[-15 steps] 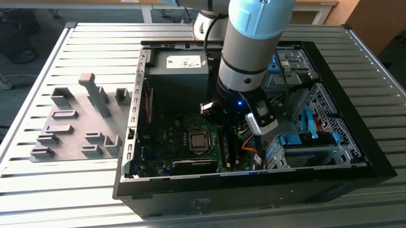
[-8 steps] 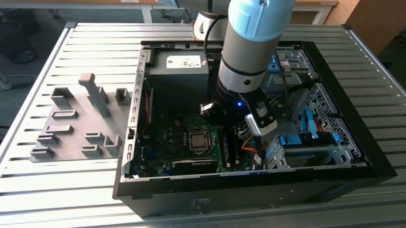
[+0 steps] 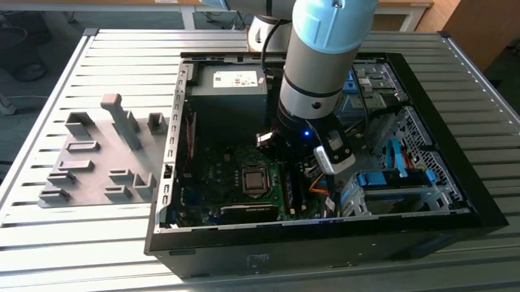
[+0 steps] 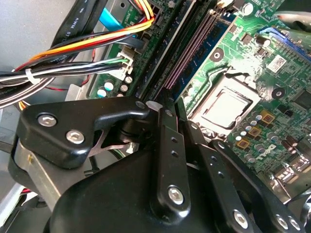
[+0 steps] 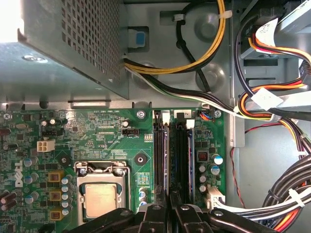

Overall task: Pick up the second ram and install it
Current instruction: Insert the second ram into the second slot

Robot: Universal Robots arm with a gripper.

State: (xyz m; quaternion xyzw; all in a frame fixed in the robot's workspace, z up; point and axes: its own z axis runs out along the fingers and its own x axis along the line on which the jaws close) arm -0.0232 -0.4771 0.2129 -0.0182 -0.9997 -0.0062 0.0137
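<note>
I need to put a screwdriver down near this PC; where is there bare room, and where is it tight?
Bare patches: the slatted table in front of the grey fixture plate, and the strip on the exterior view's right of the case. Crowded: inside the case, where the arm, the cable bundle and the motherboard leave little room.

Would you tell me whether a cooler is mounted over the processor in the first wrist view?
No, the processor shows its bare metal lid on the motherboard, with nothing mounted over it.
</note>
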